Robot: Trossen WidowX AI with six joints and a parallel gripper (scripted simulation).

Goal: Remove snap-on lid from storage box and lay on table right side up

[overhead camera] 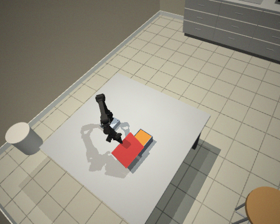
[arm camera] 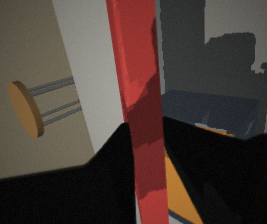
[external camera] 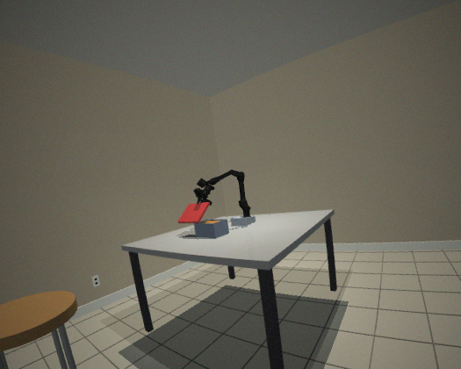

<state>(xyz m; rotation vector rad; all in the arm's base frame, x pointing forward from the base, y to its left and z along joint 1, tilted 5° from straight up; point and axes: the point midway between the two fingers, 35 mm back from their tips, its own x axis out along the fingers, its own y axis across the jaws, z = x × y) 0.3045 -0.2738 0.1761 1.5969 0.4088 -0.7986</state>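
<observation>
The red lid [overhead camera: 127, 153] [external camera: 194, 213] [arm camera: 143, 105] is off the storage box and held in the air, tilted, its far side lower than the side at the gripper. My gripper [overhead camera: 121, 143] [external camera: 198, 203] [arm camera: 143, 127] is shut on the lid's edge. The blue-grey storage box [overhead camera: 148, 144] [external camera: 211, 229] [arm camera: 209, 104] stands upright and open on the table [overhead camera: 161, 112] [external camera: 265, 246], with an orange inside showing. In the top view the lid hides part of the box. In the exterior view the lid hangs above and to the left of the box.
The arm's pale base block [overhead camera: 115, 123] [external camera: 242, 220] stands on the table near the box. A grey cylinder [overhead camera: 25, 138] stands beyond the table's left corner in the top view. A round wooden stool [overhead camera: 270, 205] [external camera: 28, 316] [arm camera: 25, 109] stands away from the table.
</observation>
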